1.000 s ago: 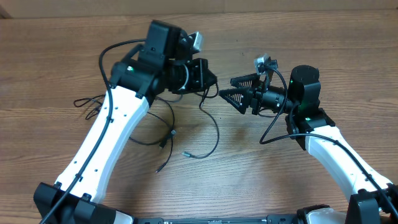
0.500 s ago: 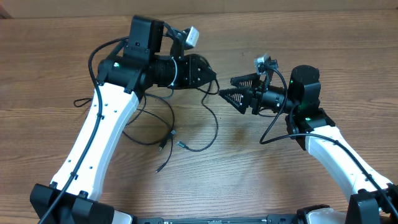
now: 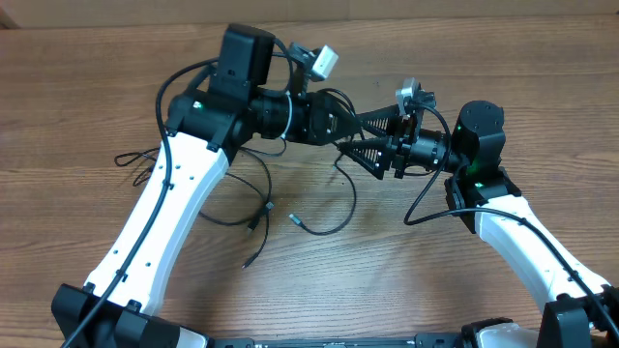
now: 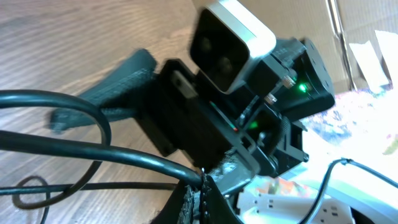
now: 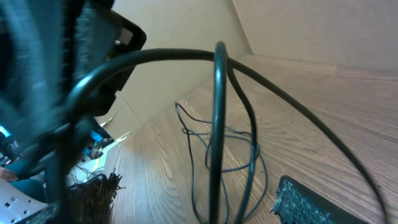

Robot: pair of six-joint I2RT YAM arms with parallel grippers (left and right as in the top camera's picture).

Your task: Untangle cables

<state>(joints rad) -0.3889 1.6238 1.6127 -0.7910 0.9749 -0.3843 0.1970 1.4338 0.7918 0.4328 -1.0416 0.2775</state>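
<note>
The left hand (image 3: 340, 118) is clenched on one of the thin black cables (image 3: 354, 193) above the middle of the wood-grain tabletop (image 3: 503, 58). In the left wrist view the cord runs straight into its closed fingertips (image 4: 198, 194). The right hand (image 3: 351, 133) faces it with its jaws spread wide and nothing gripped, its tips just beside the left hand's nose. In the right wrist view the cable loop crosses close in front of the camera.

From the grip the cable hangs in a loose curve above the wood, and its small plug end (image 3: 294, 219) dangles between the two arms. More cable trails left under the left arm, and a thin tangle (image 3: 135, 159) lies near the left side. Bare wood lies open to the far right, along the far edge and in front between the arm bases.
</note>
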